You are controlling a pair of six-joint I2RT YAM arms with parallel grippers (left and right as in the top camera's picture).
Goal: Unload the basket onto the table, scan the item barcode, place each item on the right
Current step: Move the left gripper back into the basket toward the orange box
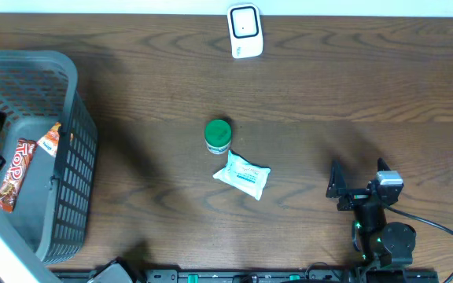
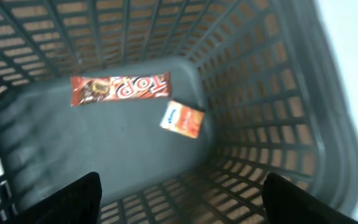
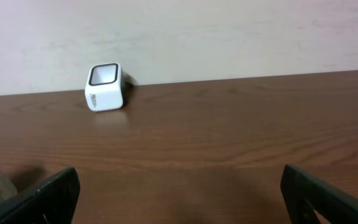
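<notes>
Both your left gripper (image 2: pixel 185 205) and right gripper (image 3: pixel 179 193) gape empty, so dipping the left off-centre may snag the basket (image 2: pixel 260 93) wall short of the candy bar (image 2: pixel 120 88).

Open table (image 1: pixel 352 86) in the middle, walled basket (image 1: pixel 77 165) at left
The basket lay below the left gripper (image 2: pixel 185 202), with a chocolate bar (image 2: pixel 120 88) and an orange packet (image 2: pixel 182 118) on its floor. The way from the right gripper (image 3: pixel 185 202) to the scanner (image 3: pixel 105 87) lay bare; a green-capped bottle (image 1: pixel 218 135) and white pouch (image 1: pixel 242 174), just beside each other, stood to its left.
</notes>
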